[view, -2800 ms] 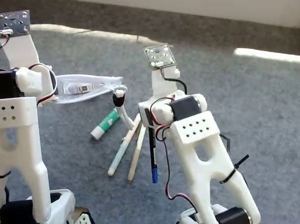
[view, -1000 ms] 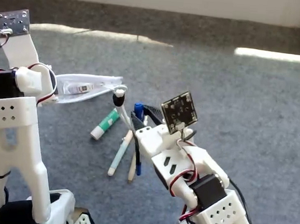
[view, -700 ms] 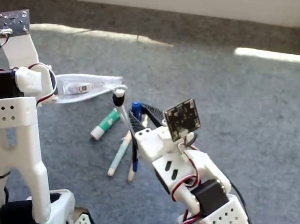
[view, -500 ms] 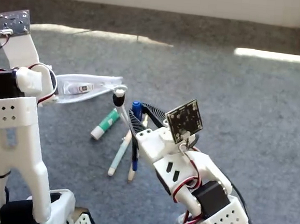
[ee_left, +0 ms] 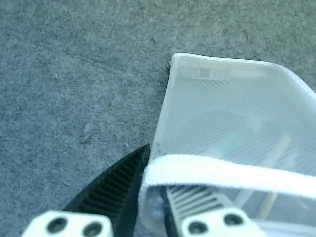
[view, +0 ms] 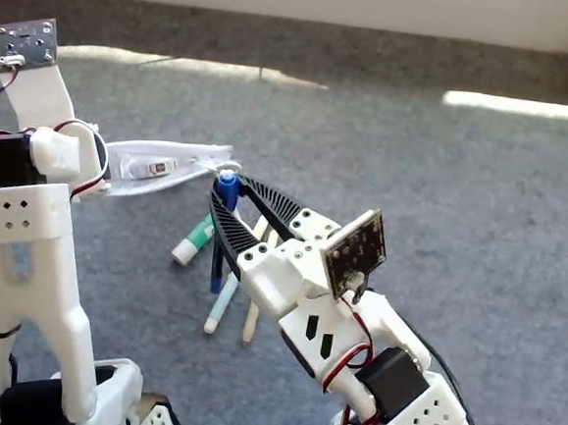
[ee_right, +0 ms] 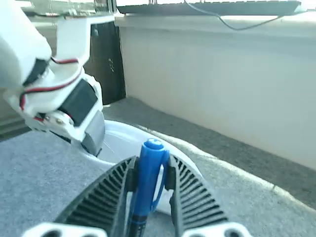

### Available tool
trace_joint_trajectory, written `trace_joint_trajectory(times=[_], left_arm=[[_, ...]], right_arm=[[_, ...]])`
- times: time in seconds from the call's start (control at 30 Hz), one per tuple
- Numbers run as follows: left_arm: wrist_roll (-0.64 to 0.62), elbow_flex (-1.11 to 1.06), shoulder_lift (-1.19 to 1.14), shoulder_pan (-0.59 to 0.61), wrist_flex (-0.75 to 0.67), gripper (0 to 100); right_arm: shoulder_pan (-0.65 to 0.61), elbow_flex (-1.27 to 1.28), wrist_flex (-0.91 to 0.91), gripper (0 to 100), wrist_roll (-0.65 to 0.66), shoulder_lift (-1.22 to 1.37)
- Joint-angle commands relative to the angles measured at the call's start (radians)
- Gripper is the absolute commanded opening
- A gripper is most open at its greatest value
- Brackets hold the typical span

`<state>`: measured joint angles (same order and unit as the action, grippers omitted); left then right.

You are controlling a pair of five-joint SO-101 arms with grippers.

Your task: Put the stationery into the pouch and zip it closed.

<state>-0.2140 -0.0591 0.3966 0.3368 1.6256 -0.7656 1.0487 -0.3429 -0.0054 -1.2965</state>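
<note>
Pen (view: 217, 264) at pouch (view: 165, 164) mouth, centre-left.
Your right gripper (ee_right: 149, 165) pinches pen, left gripper (ee_left: 157, 170) pouch rim; next, tilt it in.

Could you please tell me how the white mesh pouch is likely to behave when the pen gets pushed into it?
The pouch looks like thin see-through mesh, so it is probably floppy and light. Held by the left claw at its rim, it may fold or shift when the blue pen presses in.

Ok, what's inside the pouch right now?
Pale stick shapes show through the mesh pouch; inside or behind it, I cannot tell. The blue pen is outside, in the right gripper.
</note>
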Motion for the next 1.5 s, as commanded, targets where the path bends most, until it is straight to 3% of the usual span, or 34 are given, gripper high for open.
trace_joint_trajectory(times=[0.0, 0.3, 0.7, 0.9, 1.47], left_arm=[[0.002, -0.004, -0.007, -0.005, -0.014, 1], [0.002, -0.005, -0.008, -0.005, -0.014, 1], [0.002, -0.005, -0.01, -0.005, -0.015, 1], [0.002, -0.005, -0.012, -0.005, -0.017, 1], [0.002, -0.005, -0.012, -0.005, -0.014, 1]], right_arm=[[-0.028, -0.012, 0.097, 0.9, 0.014, -0.021], [-0.096, -0.016, 0.26, 0.9, 0.017, -0.018], [-0.168, -0.018, 0.461, 0.9, 0.327, -0.015], [-0.18, -0.019, 0.53, 0.9, 0.384, -0.005], [-0.174, -0.409, 0.55, 0.9, 0.427, 0.444]])
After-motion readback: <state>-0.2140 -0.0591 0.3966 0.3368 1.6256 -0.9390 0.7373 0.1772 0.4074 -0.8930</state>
